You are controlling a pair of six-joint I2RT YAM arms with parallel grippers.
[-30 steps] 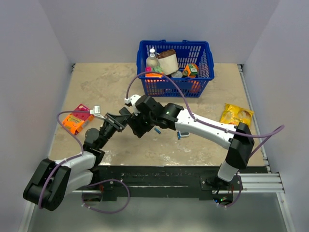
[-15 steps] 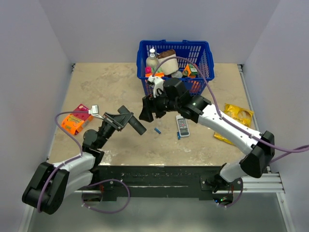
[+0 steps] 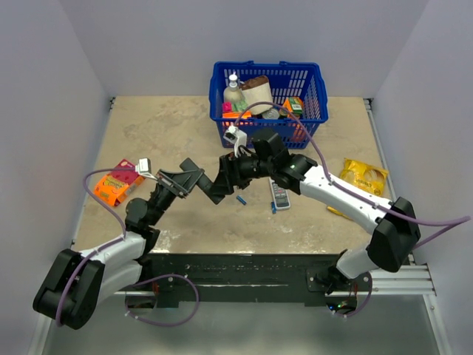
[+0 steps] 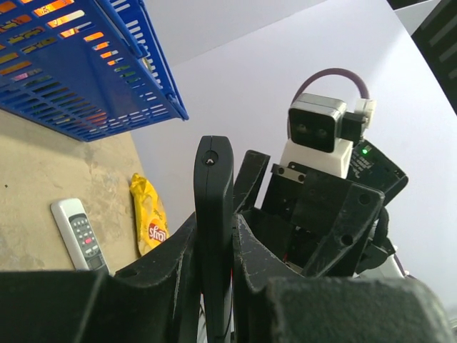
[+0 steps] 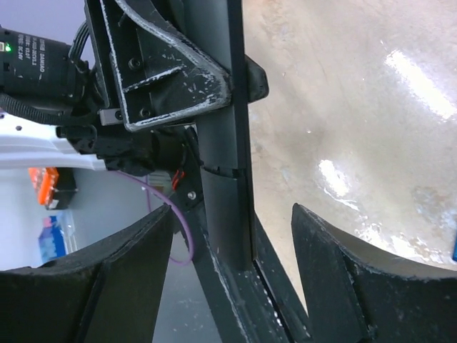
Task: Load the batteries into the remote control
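The left hand (image 3: 180,180) is clenched on the black remote (image 4: 214,214), gripping it partway along so that the bar sticks out past the fingertips and is lifted off the surface (image 3: 162,133). In the left wrist view the remote stands on edge between the two fingers, both pressed against its sides.

The right hand (image 5: 232,236) is released, its fingers (image 5: 335,286) spread wide. It straddles the free end of the remote, with a gap showing on each side of the bar, so it touches nothing.

Two small blue batteries lie on the surface: one (image 3: 241,199) just below the right hand, the other (image 3: 273,208) a little farther toward that arm's base. The second rests just beside the near end of a white remote (image 3: 280,194).

A blue basket (image 3: 310,81) full of groceries stands beyond the right hand. A yellow packet (image 3: 362,176) lies well out past the right arm. An orange packet (image 3: 114,183) sits to the outer side of the left hand.
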